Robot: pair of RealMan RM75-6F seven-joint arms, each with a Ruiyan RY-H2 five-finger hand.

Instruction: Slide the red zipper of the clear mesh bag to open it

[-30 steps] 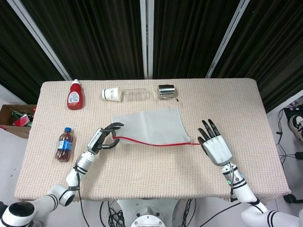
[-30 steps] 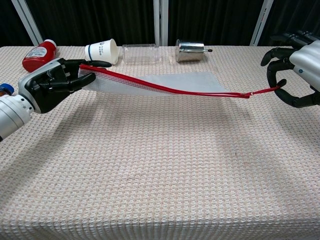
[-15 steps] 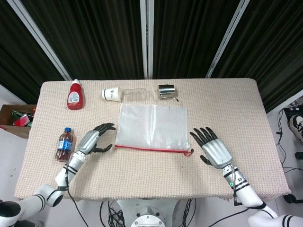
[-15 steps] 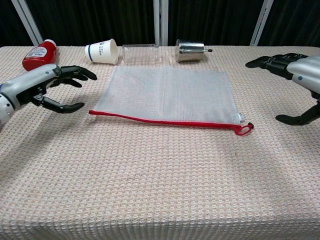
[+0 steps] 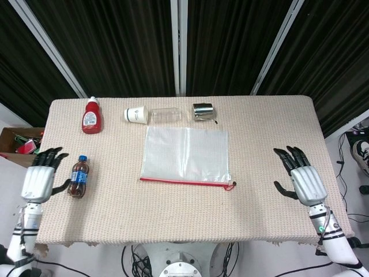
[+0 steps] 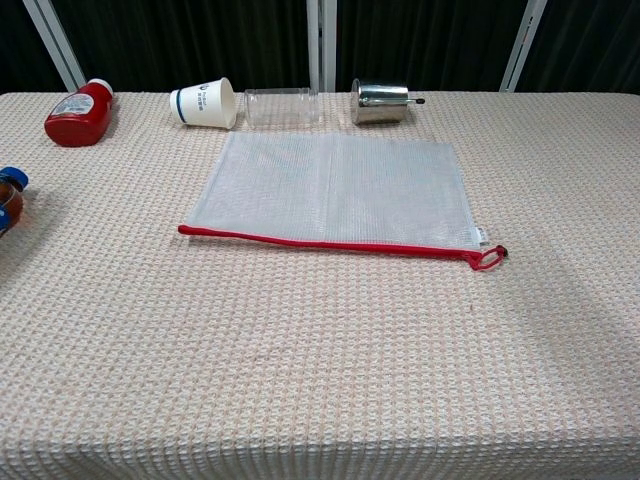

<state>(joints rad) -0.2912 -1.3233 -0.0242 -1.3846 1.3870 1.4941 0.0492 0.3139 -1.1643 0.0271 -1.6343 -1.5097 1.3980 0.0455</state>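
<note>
The clear mesh bag (image 5: 185,154) (image 6: 335,189) lies flat in the middle of the table. Its red zipper (image 5: 183,182) (image 6: 330,242) runs along the near edge, with the red pull loop (image 5: 230,186) (image 6: 489,257) at the right end. My left hand (image 5: 38,179) hovers at the table's left edge beside the cola bottle, fingers spread and holding nothing. Out by the right edge, my right hand (image 5: 302,180) is likewise spread and empty. Both are far from the bag. Neither hand shows in the chest view.
A small cola bottle (image 5: 78,176) lies near the left hand. Along the far side lie a red sauce bottle (image 5: 91,116) (image 6: 78,111), a paper cup (image 5: 136,115) (image 6: 204,104), a clear tumbler (image 5: 166,115) (image 6: 282,105) and a metal cup (image 5: 203,111) (image 6: 382,102).
Both hands let go of the bag, which dropped flat on the table. They then drew outward to the left and right table edges, leaving the chest view.
</note>
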